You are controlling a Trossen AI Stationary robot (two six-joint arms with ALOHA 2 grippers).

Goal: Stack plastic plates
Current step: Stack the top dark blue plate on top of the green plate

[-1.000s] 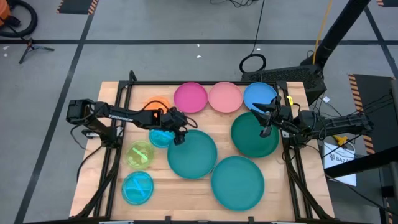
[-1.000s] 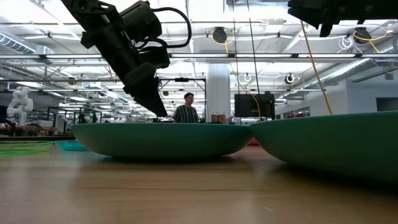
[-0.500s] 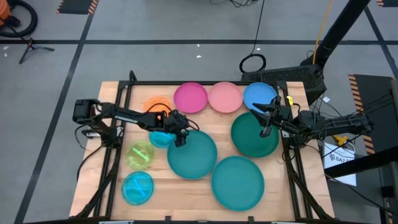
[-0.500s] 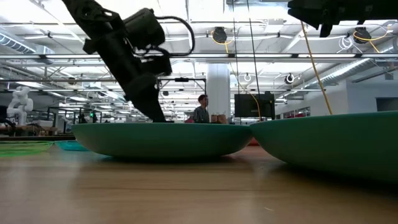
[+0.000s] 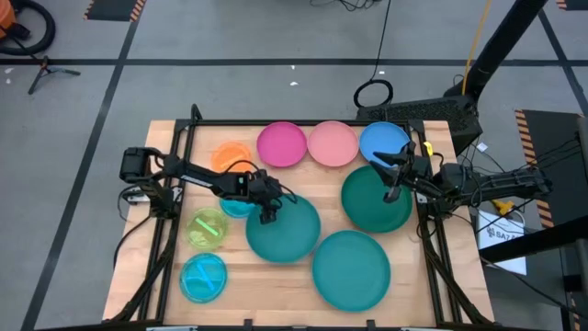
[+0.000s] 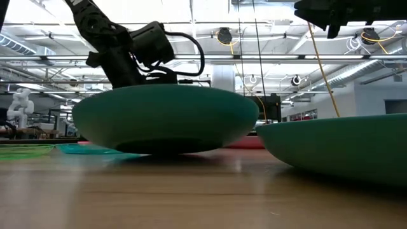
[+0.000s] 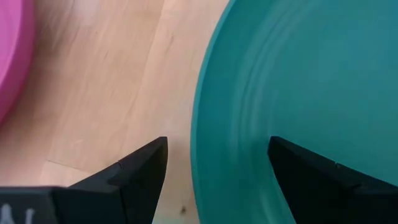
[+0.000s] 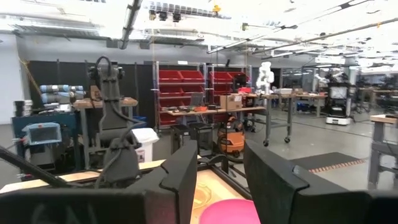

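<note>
Left arm at the rim of a big teal plate, right arm parked over the green one.

The left gripper (image 5: 269, 211) sits at the far edge of the middle teal plate (image 5: 283, 228), fingers (image 7: 140, 171) spread to either side of its rim; seen from the table's level, that plate (image 6: 165, 117) tilts. Farther right, the right gripper (image 5: 393, 190) hangs over the dark green plate (image 5: 375, 199), fingers (image 8: 183, 171) apart, holding nothing.
</note>
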